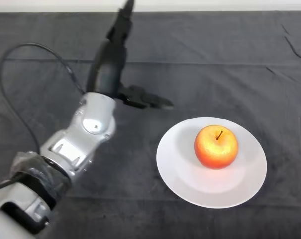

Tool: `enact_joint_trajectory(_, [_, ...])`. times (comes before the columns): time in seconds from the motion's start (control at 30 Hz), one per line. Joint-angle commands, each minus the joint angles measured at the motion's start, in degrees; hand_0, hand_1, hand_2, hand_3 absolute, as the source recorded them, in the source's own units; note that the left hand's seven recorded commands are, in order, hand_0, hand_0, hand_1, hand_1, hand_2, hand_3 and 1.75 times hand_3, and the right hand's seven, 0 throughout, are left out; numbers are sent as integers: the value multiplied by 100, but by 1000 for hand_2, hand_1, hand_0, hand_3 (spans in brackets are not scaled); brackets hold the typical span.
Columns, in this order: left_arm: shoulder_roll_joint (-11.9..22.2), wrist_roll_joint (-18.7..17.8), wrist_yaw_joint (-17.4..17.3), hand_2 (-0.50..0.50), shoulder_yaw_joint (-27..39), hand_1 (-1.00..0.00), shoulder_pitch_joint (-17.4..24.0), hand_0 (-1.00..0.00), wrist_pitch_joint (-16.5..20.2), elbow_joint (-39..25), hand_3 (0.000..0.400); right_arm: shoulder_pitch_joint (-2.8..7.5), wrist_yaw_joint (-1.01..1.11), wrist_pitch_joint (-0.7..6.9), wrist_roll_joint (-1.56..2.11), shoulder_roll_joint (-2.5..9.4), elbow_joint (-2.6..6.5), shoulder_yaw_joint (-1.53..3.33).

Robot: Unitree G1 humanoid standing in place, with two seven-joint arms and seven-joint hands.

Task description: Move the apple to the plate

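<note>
A red and yellow apple (216, 146) sits upright, stem up, near the middle of a round white plate (180, 169) at the right of the head view. My left hand (113, 55) hovers up and to the left of the plate, well apart from it. Its fingers (123, 20) stretch straight toward the far edge of the table and its thumb (145, 98) sticks out to the right toward the plate. The hand is open and holds nothing.
A dark cloth (230, 64) covers the whole table, with a fold line running across its far part. My silver-grey forearm (75, 144) comes in from the lower left.
</note>
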Motion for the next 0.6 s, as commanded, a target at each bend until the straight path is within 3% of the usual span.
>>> enact_joint_trajectory(0.03, [298, 102, 92, 0, 238, 0, 418, 0, -150, -236, 0, -70, 8, -36, 56, -23, -87, -35])
enact_joint_trajectory(0.6, [1016, -54, 37, 0, 1707, 0, 1076, 0, -215, -697, 0, -62, -10, -32, 51, -8, -120, -28])
